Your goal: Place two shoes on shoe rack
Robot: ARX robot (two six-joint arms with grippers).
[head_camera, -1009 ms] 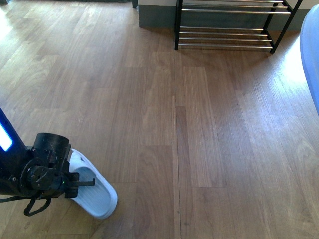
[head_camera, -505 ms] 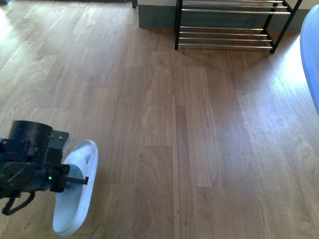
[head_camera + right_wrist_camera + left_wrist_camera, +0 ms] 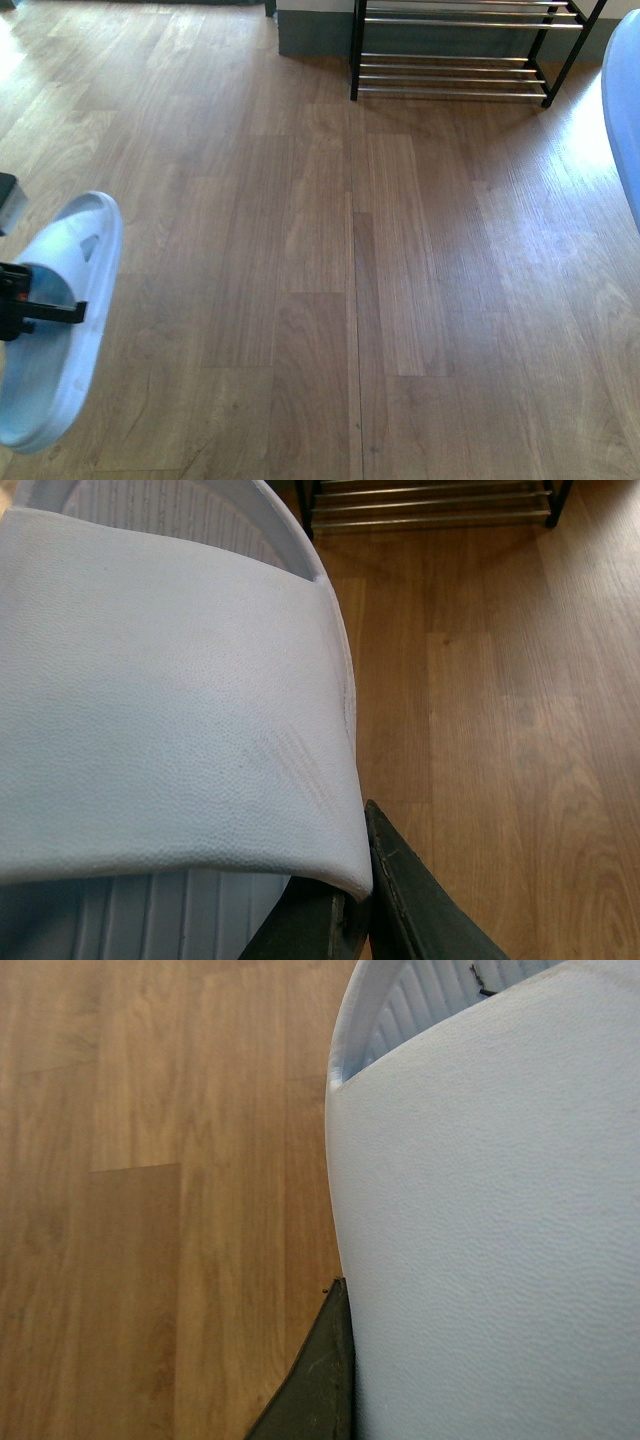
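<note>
The left gripper [image 3: 45,312] shows in the front view only as a black stub at the near left edge of the picture, one thin finger lying flat across the first sandal [image 3: 72,250]. The rest of that arm is out of frame. It is clamped on the sandal, which hangs clear of the wooden floor [image 3: 330,250], tilted on its side with its length pointing away from the robot. In the left wrist view the pale blue strap [image 3: 490,1210] fills about the right half of the picture, and a dark finger [image 3: 318,1390] presses against its edge.

The right arm itself is not seen from the front. Only a pale blue curve at the far right edge shows there, the second sandal [image 3: 625,110], very close to the camera. The right wrist view shows the right gripper [image 3: 385,905] closed on that sandal's broad strap [image 3: 170,700], with a dark finger tucked under the strap's edge and the ribbed footbed visible on both sides of the strap.

By count: two sandals, one in each gripper, and one shoe rack [image 3: 445,68]. The rack stands on the floor well ahead of the robot and a little to the right. Two tiers of chrome bars show (the upper part is cut off), and it also appears ahead in the right wrist view [image 3: 430,505].
</note>
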